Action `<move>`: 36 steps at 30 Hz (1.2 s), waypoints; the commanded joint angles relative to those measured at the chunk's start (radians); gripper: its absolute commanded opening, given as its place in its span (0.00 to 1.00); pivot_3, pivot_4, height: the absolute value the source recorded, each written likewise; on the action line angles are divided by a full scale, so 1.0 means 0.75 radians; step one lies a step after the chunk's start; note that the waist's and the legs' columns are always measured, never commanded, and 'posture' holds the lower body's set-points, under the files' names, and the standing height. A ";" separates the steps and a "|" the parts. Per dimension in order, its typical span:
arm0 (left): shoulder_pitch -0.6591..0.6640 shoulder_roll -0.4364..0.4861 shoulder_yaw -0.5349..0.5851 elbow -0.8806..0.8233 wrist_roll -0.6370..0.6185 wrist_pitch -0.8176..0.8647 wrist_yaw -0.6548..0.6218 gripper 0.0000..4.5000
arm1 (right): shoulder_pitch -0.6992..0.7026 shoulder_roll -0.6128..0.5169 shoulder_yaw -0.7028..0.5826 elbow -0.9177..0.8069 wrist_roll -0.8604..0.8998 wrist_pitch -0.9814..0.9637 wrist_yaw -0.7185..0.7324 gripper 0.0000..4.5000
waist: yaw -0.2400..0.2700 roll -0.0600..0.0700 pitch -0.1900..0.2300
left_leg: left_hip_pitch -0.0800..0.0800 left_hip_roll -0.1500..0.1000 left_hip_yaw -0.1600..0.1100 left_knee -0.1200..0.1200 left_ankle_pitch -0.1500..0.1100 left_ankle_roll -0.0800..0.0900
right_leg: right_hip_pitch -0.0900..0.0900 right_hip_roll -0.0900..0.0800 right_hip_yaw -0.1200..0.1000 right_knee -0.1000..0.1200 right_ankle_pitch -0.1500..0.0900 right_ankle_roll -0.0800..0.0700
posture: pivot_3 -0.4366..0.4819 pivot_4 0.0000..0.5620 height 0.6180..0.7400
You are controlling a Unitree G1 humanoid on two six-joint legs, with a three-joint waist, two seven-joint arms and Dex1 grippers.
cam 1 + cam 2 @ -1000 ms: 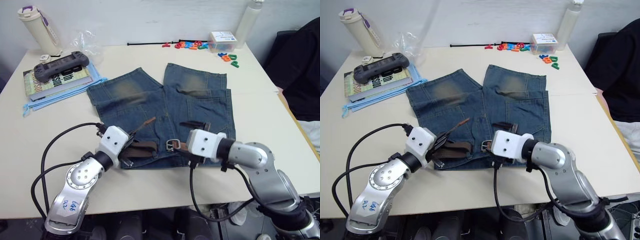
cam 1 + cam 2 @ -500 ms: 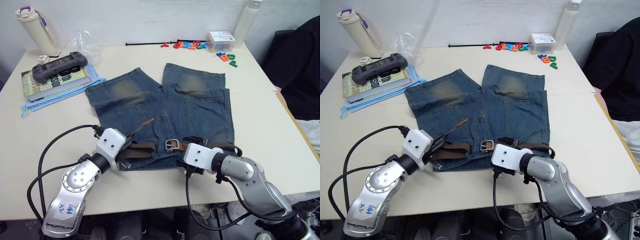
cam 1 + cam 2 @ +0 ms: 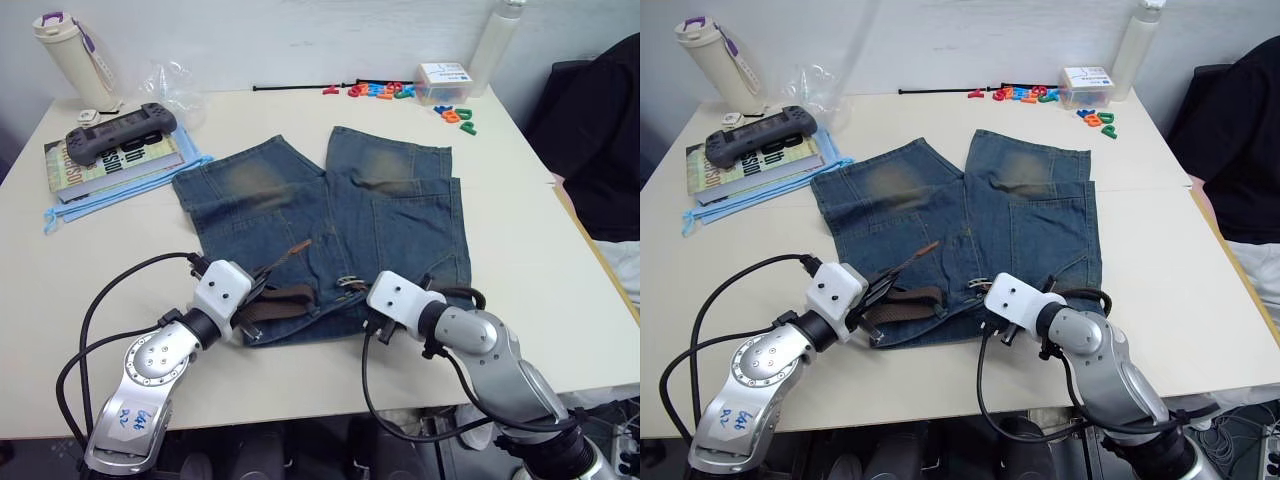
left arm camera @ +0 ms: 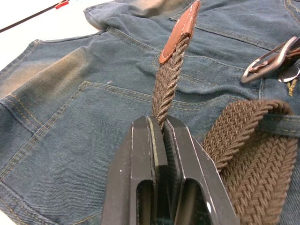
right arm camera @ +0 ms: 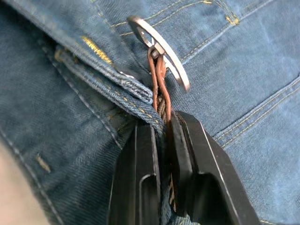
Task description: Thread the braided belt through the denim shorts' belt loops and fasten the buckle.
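The denim shorts (image 3: pixel 380 215) lie flat on the table with the waistband toward me. The braided belt (image 3: pixel 285 297) runs brown along that waistband and passes under a belt loop (image 4: pixel 276 125). My left gripper (image 4: pixel 162 126) is shut on the strap a little below its leather tip (image 4: pixel 183 26), which sticks up over the denim. My right gripper (image 5: pixel 161 123) is shut on the belt just behind the silver buckle (image 5: pixel 161 51), with a fold of waistband edge against one finger. From the head camera, the buckle (image 3: pixel 349 283) sits at the middle of the waistband between the two grippers.
A book with a game controller (image 3: pixel 120 130) on it lies on a blue cloth at the back left, by a cream bottle (image 3: pixel 75 60). Coloured letters (image 3: pixel 385 90), a small box (image 3: pixel 445 80) and a white bottle (image 3: pixel 497 45) stand at the back. A person in black (image 3: pixel 600 130) sits at the right.
My right gripper has moved in to the buckle and gone from open to shut on the belt behind it. The buckle has tipped up. The left gripper still holds the strap.
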State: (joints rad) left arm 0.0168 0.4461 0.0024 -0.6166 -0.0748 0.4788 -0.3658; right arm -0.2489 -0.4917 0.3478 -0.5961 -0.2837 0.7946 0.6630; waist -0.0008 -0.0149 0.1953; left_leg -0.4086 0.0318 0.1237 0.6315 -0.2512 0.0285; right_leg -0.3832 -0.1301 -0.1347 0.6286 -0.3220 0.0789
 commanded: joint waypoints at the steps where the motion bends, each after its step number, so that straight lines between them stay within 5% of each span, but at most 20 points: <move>1: 0.000 0.000 0.001 -0.030 -0.027 0.006 -0.024 0.00 | -0.057 0.052 -0.034 -0.075 0.047 0.133 -0.013 0.01 | -0.002 0.000 0.000 | 0.000 0.000 0.000 0.000 0.000 0.000 | 0.000 0.000 0.000 0.000 0.000 0.000 | 0.48 0.27 0.80; 13: -0.041 0.022 -0.041 -0.059 -0.231 0.397 -0.147 0.00 | -0.218 0.185 -0.027 -0.155 0.133 0.483 -0.083 0.01 | -0.005 0.000 0.000 | -0.001 0.000 0.000 0.000 0.000 0.000 | -0.002 0.000 0.001 0.002 0.000 0.000 | 0.48 0.27 0.80; 36: -0.229 -0.114 -0.129 0.017 -0.240 0.523 -0.022 0.00 | -0.270 0.162 0.002 -0.232 0.302 0.652 -0.193 0.01 | -0.001 0.000 0.000 | -0.001 0.000 0.001 0.000 0.001 -0.001 | -0.002 0.000 0.001 0.002 0.000 0.000 | 0.48 0.27 0.80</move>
State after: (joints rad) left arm -0.1452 0.3818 -0.0929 -0.5732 -0.2316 0.8602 -0.3944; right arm -0.4374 -0.3724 0.3401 -0.7085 -0.0998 1.2807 0.5230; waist -0.0019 -0.0149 0.1952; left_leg -0.4095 0.0314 0.1242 0.6315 -0.2506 0.0279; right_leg -0.3849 -0.1300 -0.1339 0.6302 -0.3221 0.0789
